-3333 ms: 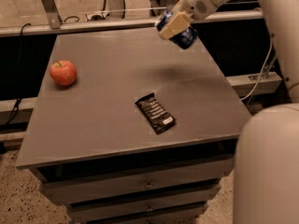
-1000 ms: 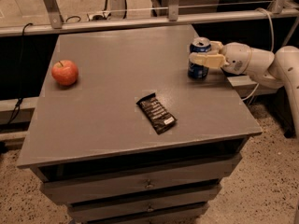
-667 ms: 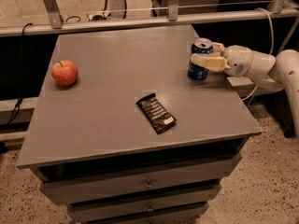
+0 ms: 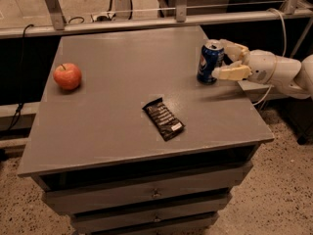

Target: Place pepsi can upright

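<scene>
Pincer [image 4: 221, 60] beside upright pepsi can [image 4: 209, 62], grey tabletop [image 4: 122, 87]

Glossy metal pepsi can [image 4: 209, 62], smooth plastic claw [image 4: 219, 59] at its right side, matt grey table [image 4: 122, 48], shiny wrapper [image 4: 163, 118]

pepsi can [image 4: 209, 62] standing upright, far right on the table [image 4: 122, 116]. Gripper [image 4: 221, 59] just to its right, fingers spread. Apple [image 4: 67, 76] far left, snack bar [image 4: 163, 118] mid-table.
</scene>
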Tool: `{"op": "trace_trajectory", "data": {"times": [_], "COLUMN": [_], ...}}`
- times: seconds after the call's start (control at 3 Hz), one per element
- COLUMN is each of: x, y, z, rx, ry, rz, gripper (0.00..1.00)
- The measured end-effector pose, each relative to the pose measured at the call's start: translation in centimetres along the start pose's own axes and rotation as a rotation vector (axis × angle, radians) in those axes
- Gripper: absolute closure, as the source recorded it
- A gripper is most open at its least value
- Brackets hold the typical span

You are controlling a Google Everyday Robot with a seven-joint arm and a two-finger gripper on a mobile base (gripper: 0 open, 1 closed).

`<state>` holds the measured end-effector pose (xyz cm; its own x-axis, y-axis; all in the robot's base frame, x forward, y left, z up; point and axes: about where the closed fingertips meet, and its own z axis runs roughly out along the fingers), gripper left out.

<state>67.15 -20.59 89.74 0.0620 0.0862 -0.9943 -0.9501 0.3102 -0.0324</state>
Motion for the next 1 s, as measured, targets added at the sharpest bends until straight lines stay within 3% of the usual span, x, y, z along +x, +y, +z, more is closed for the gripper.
{"op": "trace_trajectory", "data": {"times": [0.33, 0.67, 1.0], "x": [-2.9, -6.4, -8.0], "y": [0.7, 2.4, 3.0], "z": [-3.4, -7.5, -7.4], "rx": [0.016, 0.085, 0.094], "ry": [0.074, 0.247, 0.288], "rz": [-0.074, -0.143, -0.175], "gripper": [0.00, 0.00, 0.00]}}
